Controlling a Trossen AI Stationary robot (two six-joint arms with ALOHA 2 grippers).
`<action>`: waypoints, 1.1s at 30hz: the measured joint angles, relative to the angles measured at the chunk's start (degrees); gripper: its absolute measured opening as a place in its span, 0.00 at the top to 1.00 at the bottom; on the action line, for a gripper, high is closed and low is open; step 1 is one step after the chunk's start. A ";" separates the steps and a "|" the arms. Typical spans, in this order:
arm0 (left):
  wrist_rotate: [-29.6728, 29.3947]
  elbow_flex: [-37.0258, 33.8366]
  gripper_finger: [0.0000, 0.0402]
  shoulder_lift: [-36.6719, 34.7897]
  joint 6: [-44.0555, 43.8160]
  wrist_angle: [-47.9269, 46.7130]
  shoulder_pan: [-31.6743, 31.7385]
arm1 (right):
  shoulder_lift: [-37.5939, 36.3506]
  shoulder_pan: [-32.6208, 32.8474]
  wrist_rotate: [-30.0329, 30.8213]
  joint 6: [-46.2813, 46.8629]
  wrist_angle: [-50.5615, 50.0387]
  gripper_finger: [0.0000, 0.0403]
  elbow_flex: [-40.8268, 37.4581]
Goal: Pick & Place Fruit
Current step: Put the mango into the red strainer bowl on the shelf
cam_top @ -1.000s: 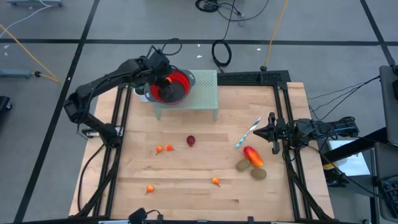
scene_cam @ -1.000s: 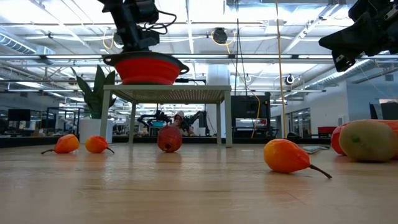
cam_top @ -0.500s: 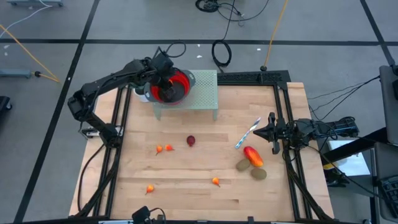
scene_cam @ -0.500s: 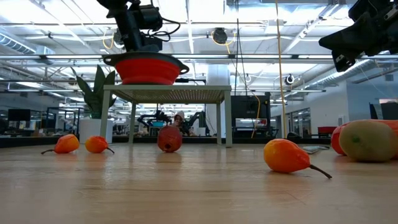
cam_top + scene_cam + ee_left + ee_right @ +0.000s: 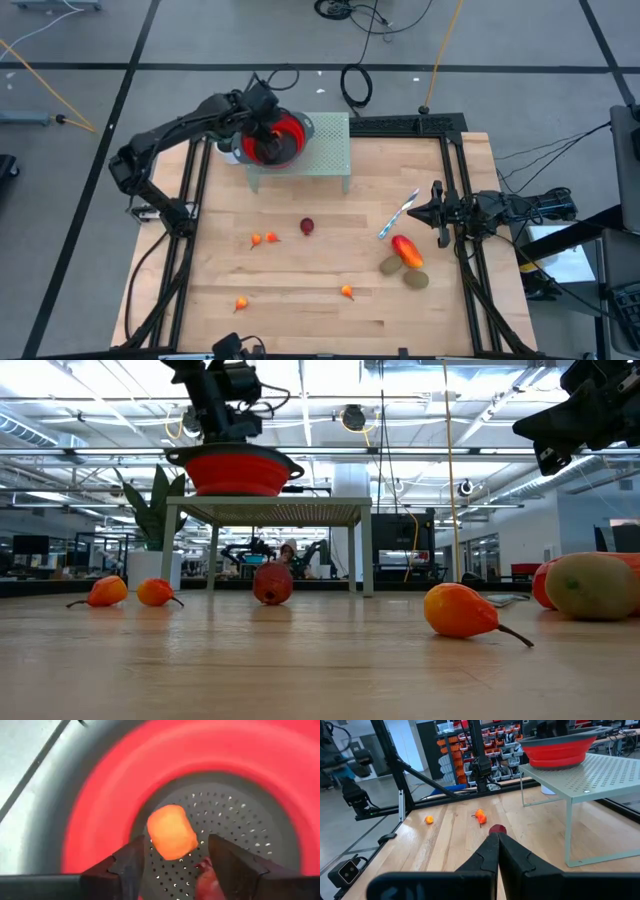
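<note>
My left gripper (image 5: 262,122) hangs open over the red bowl (image 5: 285,138), which stands on a pale green perforated stand (image 5: 328,150). In the left wrist view an orange fruit piece (image 5: 172,832) shows between and beyond the fingertips (image 5: 134,855), over the bowl's perforated floor (image 5: 235,825). Whether it lies there or is falling I cannot tell. A dark red piece (image 5: 206,879) is in the bowl too. My right gripper (image 5: 437,213) waits shut at the table's right edge.
On the table lie a dark red round fruit (image 5: 307,227), several small orange ones (image 5: 256,240) (image 5: 347,292), a red-orange oval (image 5: 407,250) and two brownish-green ovals (image 5: 391,265) (image 5: 416,280). A blue-and-white stick (image 5: 398,215) lies near the right gripper.
</note>
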 joint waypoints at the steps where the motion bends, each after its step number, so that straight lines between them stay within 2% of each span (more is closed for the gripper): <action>1: 0.00 1.40 0.44 -0.02 -0.14 -0.85 0.00 | -0.01 0.01 0.00 0.00 0.00 1.00 0.00; 8: 0.05 12.31 0.40 -0.09 -7.61 -9.04 -1.99 | 0.00 0.01 -0.02 0.00 0.01 1.00 0.00; 13: 0.15 17.23 0.39 -0.23 -14.09 -13.59 -5.03 | -0.01 0.01 -0.22 0.00 0.02 1.00 0.00; 24: -0.28 17.99 0.39 -5.09 -23.47 -15.52 -13.09 | 0.01 0.01 -0.24 0.00 0.02 1.00 0.00; 33: -4.76 17.99 0.39 -10.13 -28.84 -16.67 -18.59 | -0.01 0.01 -0.27 0.06 0.02 1.00 0.00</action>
